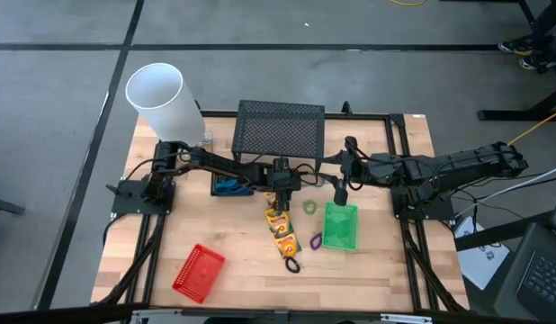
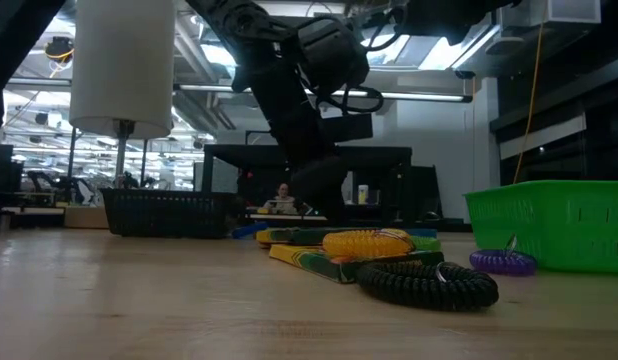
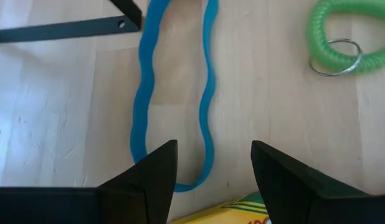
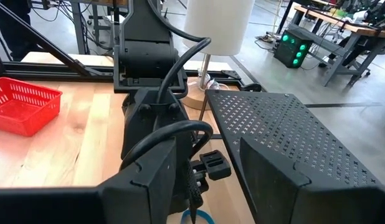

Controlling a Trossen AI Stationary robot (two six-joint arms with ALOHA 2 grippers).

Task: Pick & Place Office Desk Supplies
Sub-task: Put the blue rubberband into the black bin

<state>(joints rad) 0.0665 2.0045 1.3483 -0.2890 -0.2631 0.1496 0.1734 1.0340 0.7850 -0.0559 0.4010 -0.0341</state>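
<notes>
Pale wood planks make up the table, framed by dark rails on a grey floor. At its far left corner stands a tall white cylinder on a thin post. Near the front left lies the red mesh basket, tilted and well apart from everything else. The left arm reaches from its base at the left edge toward the middle, and the left gripper hangs low over the wood with its fingers parted, holding nothing; between them shows the lower end of a wavy blue band loop, which lies beside a small black basket. Just below the gripper sits a yellow-and-green crayon box, its corner showing at the edge of the left wrist view. A black coiled loop lies in front of the box, with an orange coil resting on it. A green coil with a metal ring lies on bare wood between the gripper and the green mesh basket. A purple coil lies touching that basket's left side. Behind the middle stands a wide black mesh stand. The right arm stretches in from the right edge; the right gripper hovers beside the stand, above the green basket's far end, fingers spread and empty.
</notes>
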